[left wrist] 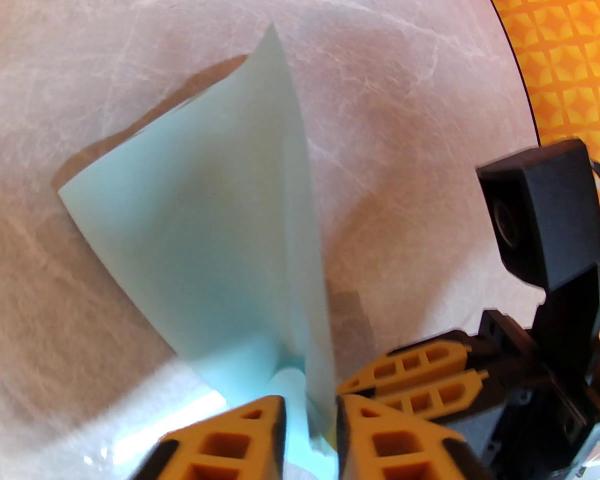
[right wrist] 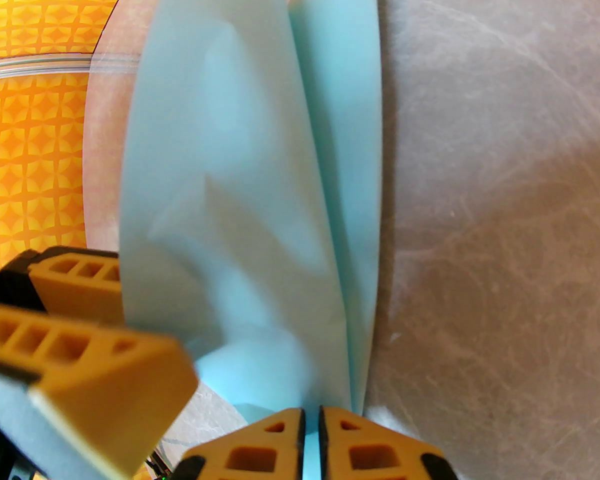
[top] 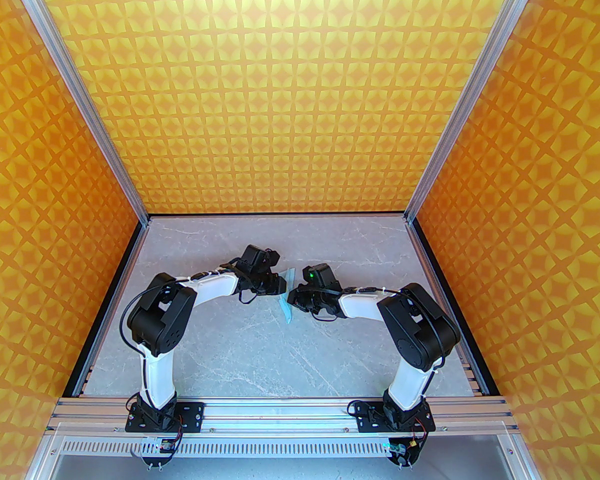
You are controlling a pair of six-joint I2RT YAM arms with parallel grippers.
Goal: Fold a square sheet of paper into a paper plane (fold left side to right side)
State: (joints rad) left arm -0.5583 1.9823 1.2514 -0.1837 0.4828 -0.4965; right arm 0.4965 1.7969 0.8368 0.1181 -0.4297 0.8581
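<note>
The square sheet of paper (top: pixel 286 302) is light blue and folded into a narrow pointed shape with a centre crease. It stands up off the grey marble table between my two grippers. In the left wrist view the paper (left wrist: pixel 205 218) fans out to a sharp tip, and my left gripper (left wrist: pixel 310 418) has bunched layers filling the slim gap between its jaws. In the right wrist view two long flaps of paper (right wrist: pixel 230 168) rise from my right gripper (right wrist: pixel 310 418), which is shut on the lower edge. The left fingers (right wrist: pixel 95 358) sit close beside it. From above, the left gripper (top: pixel 281 288) and right gripper (top: pixel 291 298) almost touch.
The marble tabletop (top: pixel 220 348) lies bare in front of and behind the arms. Orange patterned walls (top: pixel 300 118) close in the back and both sides. An aluminium rail (top: pixel 290 410) carries both arm bases at the near edge. The right wrist camera housing (left wrist: pixel 540 218) hangs close by.
</note>
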